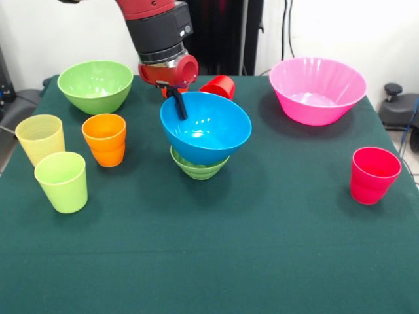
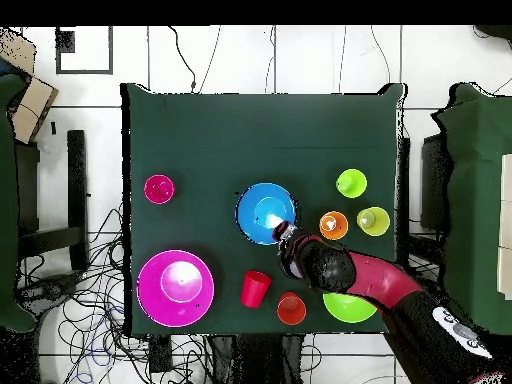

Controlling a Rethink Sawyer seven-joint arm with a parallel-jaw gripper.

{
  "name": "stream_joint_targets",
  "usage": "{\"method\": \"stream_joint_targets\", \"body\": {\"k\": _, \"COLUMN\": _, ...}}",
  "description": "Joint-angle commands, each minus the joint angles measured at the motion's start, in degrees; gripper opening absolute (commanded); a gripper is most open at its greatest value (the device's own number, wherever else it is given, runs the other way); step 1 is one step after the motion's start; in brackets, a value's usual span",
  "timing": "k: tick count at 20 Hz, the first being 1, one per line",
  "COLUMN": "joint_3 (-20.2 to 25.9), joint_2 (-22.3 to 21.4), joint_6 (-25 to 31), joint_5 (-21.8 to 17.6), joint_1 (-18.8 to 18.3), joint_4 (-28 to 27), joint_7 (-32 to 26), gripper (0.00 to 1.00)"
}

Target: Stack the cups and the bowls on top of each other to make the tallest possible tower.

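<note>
The large blue plastic bowl (image 1: 206, 127) sits nested on the small light green plastic bowl (image 1: 198, 166), mid-table (image 1: 216, 261). The red-and-black arm's gripper (image 1: 177, 103) has its jaws clenched over the blue bowl's far rim (one dark finger inside). A red plastic cup (image 1: 219, 86) lies tipped just behind that bowl.

place: robot lab | I stand at a green-clothed table (image 2: 200, 130) on a white tiled floor (image 2: 300, 60) | loose cables (image 2: 90, 320) tangled beside it | black chairs (image 2: 50, 210) pushed aside | bare white wall (image 1: 59, 33) behind me
</note>
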Motion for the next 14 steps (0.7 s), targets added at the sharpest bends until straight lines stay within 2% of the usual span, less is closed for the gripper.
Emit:
{"method": "stream_joint_targets", "body": {"k": 1, "joint_3": -1.1, "joint_2": 1.9, "joint_6": -4.5, "joint_5": -2.7, "joint_1": 1.3, "joint_4": 0.9, "joint_7": 3.5, "gripper": 0.0}}
{"method": "stream_joint_targets", "body": {"k": 14, "joint_3": -3.1, "joint_2": 2.8, "joint_6": -8.0, "joint_5": -3.6, "joint_1": 2.3, "joint_4": 0.9, "joint_7": 3.9, "gripper": 0.0}}
